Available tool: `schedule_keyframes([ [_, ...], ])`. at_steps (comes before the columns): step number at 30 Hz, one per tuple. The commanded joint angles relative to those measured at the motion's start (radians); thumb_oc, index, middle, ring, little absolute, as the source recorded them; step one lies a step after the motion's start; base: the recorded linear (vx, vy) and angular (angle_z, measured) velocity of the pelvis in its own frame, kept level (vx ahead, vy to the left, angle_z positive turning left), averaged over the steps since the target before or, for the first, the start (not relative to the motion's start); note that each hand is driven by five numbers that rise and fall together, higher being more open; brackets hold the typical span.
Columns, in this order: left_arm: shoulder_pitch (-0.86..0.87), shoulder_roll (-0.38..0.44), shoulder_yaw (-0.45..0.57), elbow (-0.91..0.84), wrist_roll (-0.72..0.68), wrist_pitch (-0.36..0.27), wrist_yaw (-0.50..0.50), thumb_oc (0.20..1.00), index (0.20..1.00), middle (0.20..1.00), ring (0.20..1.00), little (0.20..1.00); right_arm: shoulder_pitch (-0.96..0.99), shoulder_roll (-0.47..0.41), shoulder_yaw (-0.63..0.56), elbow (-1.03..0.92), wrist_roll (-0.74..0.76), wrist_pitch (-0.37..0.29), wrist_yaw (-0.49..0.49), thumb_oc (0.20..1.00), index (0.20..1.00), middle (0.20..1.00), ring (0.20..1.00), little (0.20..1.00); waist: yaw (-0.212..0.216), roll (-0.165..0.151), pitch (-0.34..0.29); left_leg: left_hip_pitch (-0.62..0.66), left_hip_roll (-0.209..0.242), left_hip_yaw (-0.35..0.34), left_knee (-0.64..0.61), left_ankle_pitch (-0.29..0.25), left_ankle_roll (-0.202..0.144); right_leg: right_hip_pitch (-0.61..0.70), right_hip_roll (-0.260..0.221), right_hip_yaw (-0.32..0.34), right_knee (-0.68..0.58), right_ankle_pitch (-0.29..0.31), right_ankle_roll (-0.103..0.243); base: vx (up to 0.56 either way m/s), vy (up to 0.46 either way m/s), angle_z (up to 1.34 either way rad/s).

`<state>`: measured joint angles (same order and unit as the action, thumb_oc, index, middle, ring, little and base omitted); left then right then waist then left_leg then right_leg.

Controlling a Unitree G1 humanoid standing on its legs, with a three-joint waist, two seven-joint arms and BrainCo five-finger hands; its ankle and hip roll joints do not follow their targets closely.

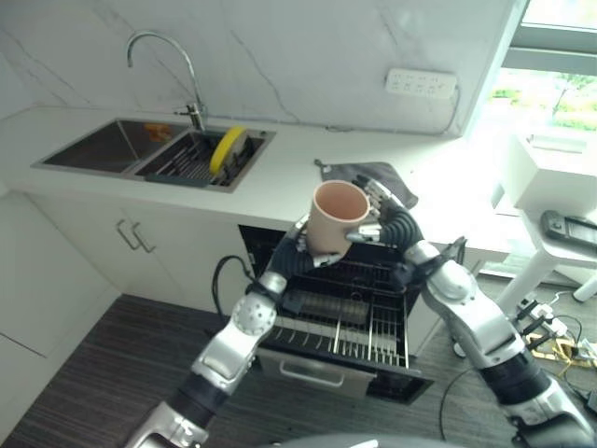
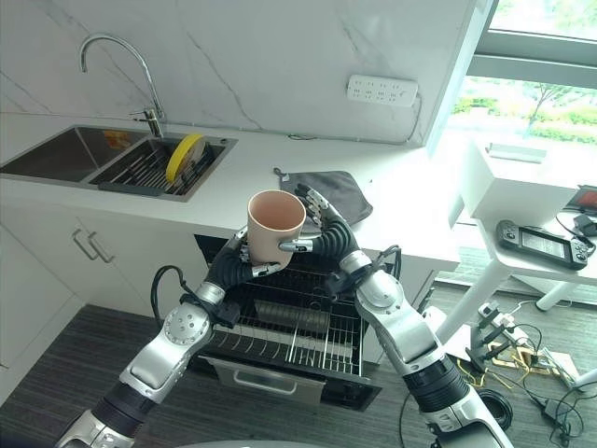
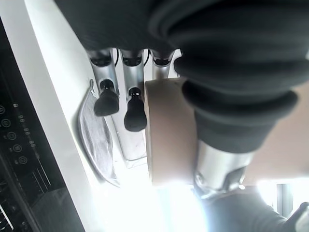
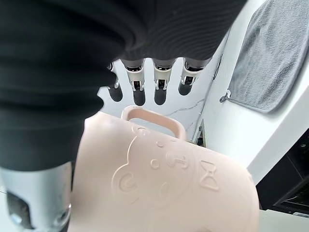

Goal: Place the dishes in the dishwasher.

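A pale pink mug (image 1: 337, 217) with a handle (image 4: 152, 116) is held upright in the air above the open dishwasher's wire rack (image 1: 345, 322). My left hand (image 1: 300, 245) comes up from the lower left and curls round the mug's base and side. My right hand (image 1: 381, 213) reaches in from the right, its thumb against the mug's wall and its fingers (image 4: 140, 94) stretched over the handle side. In the left wrist view the mug (image 3: 169, 130) sits between the fingers (image 3: 133, 113) and the thumb. A yellow plate (image 1: 227, 149) stands on edge in the sink's rack.
The white counter (image 1: 280, 177) runs behind the dishwasher, with a double sink (image 1: 103, 145) and tap (image 1: 191, 107) at the left and a grey cloth (image 1: 373, 174) by the mug. A white side table (image 1: 560, 247) with a dark controller stands at the right. Cabinet doors (image 1: 131, 238) close off the left.
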<state>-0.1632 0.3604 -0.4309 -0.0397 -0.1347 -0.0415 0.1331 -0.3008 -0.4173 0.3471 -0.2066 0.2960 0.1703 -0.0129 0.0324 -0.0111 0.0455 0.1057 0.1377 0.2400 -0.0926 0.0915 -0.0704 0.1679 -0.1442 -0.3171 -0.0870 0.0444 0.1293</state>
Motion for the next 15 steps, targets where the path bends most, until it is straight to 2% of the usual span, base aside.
schedule_keyframes([
  [1, -0.126, 0.048, 0.021, -0.072, 0.026, -0.046, -0.005, 0.2, 0.2, 0.2, 0.2, 0.2, -0.135, 0.039, 0.005, -0.023, 0.005, -0.024, 0.005, 1.0, 1.0, 1.0, 1.0, 1.0, 0.002, -0.048, 0.014, 0.086, 0.057, -0.001, 0.005, -0.178, -0.017, 0.019, -0.034, 0.023, 0.0, -0.068, 0.02, 0.0, 0.0, 0.0],
  [12, -0.176, 0.041, 0.033, -0.116, 0.019, 0.051, -0.017, 0.2, 0.2, 0.2, 0.2, 0.2, -0.167, 0.061, 0.037, -0.032, -0.022, 0.01, 0.025, 1.0, 1.0, 1.0, 1.0, 1.0, 0.003, -0.041, 0.01, 0.087, 0.057, -0.005, 0.005, -0.176, -0.018, 0.023, -0.035, 0.019, 0.0, -0.072, 0.018, 0.0, 0.0, 0.0],
  [15, -0.169, 0.039, 0.027, -0.106, 0.027, 0.044, -0.023, 0.2, 0.2, 0.2, 0.2, 0.2, -0.173, 0.067, 0.042, -0.03, -0.022, 0.003, 0.028, 1.0, 1.0, 1.0, 1.0, 1.0, 0.006, -0.042, 0.012, 0.085, 0.057, -0.004, 0.005, -0.175, -0.018, 0.024, -0.034, 0.017, 0.0, -0.072, 0.017, 0.0, 0.0, 0.0],
])
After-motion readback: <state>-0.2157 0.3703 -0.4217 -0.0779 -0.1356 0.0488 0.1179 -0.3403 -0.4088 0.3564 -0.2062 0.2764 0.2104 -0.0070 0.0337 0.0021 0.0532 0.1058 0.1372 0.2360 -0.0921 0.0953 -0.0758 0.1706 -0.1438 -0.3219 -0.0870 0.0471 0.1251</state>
